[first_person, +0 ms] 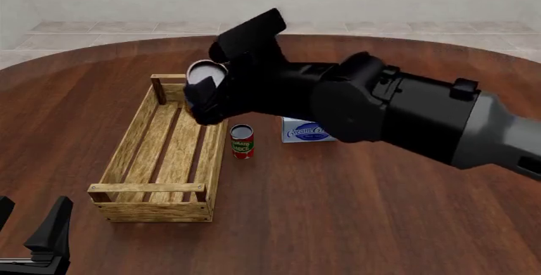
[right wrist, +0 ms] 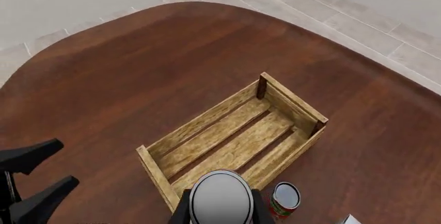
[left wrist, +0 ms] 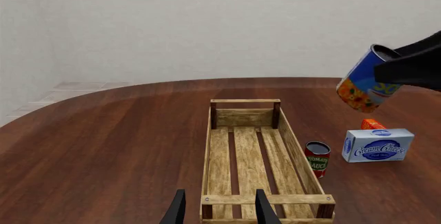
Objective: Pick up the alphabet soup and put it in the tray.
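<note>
Right gripper [right wrist: 220,211] clamps soup can [left wrist: 366,82], tilted, airborne near tray [first_person: 127,145] far-right edge. Left gripper [left wrist: 217,206] open, idle. Risk: early release drops it outside, onto tomato can [first_person: 242,140].

The long slatted wooden tray [first_person: 161,161] sits left on the brown table [first_person: 355,224]; just right of it stands the red-labelled tomato sauce can [first_person: 242,140] — further right, the blue-white cream cheese box [first_person: 306,132].

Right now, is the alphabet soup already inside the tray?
No. The right gripper holds the alphabet soup tilted in the air; the tray holds nothing.
</note>
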Available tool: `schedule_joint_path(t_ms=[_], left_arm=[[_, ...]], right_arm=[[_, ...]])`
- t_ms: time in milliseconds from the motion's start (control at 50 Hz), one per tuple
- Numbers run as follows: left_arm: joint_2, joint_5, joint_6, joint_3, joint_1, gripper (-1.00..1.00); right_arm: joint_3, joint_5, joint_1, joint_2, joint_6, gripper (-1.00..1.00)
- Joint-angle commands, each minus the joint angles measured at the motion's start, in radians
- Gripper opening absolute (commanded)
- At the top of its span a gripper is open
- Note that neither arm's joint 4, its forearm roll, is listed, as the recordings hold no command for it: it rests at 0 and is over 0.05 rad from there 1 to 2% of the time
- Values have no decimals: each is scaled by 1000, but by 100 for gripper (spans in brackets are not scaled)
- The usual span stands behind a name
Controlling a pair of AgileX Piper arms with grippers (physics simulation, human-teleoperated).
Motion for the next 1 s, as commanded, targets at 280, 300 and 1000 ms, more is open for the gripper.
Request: schedule_joint_path(t_ms=[280, 300, 1000], left_arm=[[0, 0, 0, 0, 0, 100], [0, 0, 0, 0, 0, 100], [0, 0, 0, 0, 0, 100]], right_arm=[[-121, 1, 84, 164, 34, -100], [-126, 2, 85, 172, 34, -100], [-401, 126, 65, 479, 58, -100]])
